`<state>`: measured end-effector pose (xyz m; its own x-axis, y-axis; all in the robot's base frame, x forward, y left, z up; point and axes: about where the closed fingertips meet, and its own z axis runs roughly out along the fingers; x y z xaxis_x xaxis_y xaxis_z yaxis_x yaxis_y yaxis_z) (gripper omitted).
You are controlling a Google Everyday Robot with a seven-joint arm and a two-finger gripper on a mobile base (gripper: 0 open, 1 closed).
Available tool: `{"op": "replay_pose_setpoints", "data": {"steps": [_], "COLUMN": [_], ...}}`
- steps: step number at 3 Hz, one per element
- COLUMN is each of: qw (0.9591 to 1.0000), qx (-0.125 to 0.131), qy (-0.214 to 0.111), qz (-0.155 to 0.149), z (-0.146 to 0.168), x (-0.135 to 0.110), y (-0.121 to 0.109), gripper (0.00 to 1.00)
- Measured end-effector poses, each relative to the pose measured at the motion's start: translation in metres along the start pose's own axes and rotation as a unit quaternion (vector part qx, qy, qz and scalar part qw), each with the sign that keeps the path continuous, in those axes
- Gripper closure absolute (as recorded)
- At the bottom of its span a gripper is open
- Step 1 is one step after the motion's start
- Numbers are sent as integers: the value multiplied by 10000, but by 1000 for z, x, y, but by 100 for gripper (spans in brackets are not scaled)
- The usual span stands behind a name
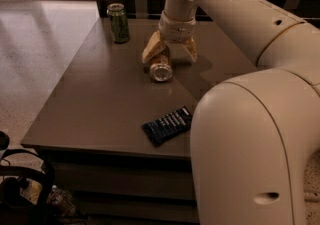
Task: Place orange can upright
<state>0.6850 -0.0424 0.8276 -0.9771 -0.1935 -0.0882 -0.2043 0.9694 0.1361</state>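
The orange can [161,68] lies on its side on the brown table [100,99], its shiny silver end facing the camera. My gripper [171,52] hangs over the can's far end with its tan fingers [152,48] spread open, one on each side of the can. The left finger is close against the can's body and the right finger stands apart from it. The gripper holds nothing.
A green can [118,23] stands upright at the table's far left. A dark blue flat packet [167,125] lies near the front edge. My large white arm fills the right side. Dark gear sits on the floor at the lower left [20,189].
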Motion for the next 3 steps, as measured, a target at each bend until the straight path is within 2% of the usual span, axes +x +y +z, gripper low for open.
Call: {"op": "replay_pose_setpoints", "data": {"steps": [3], "qw": [10000], "qx": [-30], "qy": [-51], "qz": [-14], "z": [7], "x": [-6], "y": [3], "gripper": [81]}}
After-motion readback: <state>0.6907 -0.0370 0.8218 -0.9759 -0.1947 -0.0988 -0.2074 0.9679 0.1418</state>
